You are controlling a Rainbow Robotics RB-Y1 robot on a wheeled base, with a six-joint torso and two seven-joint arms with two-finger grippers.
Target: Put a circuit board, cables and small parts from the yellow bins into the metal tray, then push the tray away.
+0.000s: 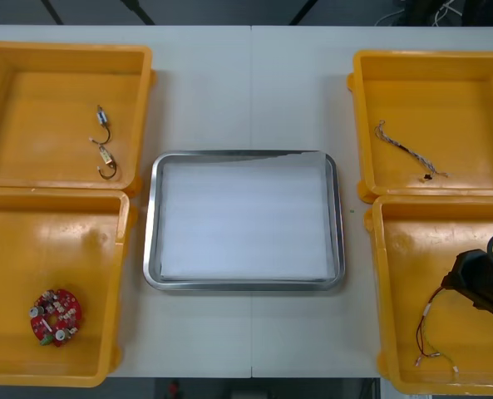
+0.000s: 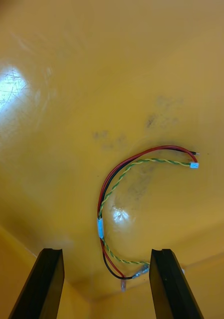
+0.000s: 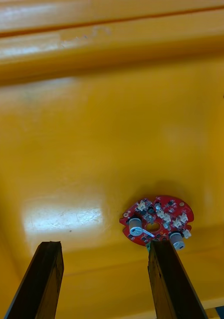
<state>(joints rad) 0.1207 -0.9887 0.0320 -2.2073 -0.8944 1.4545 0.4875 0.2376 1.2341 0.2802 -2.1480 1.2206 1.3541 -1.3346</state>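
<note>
Four yellow bins and a metal tray sat on the light desk, two bins at each side and the tray between them, its inside white. The far left bin held two small metal parts lying close together. The near left bin held a round red circuit board. The left tool hung over this bin with its fingers spread and nothing between them, and the board lay just past one fingertip. The far right bin held a twisted blue and white cable. In the near right bin lay a curved red and yellow cable. The right tool hovered above it, fingers apart and holding nothing.
</note>
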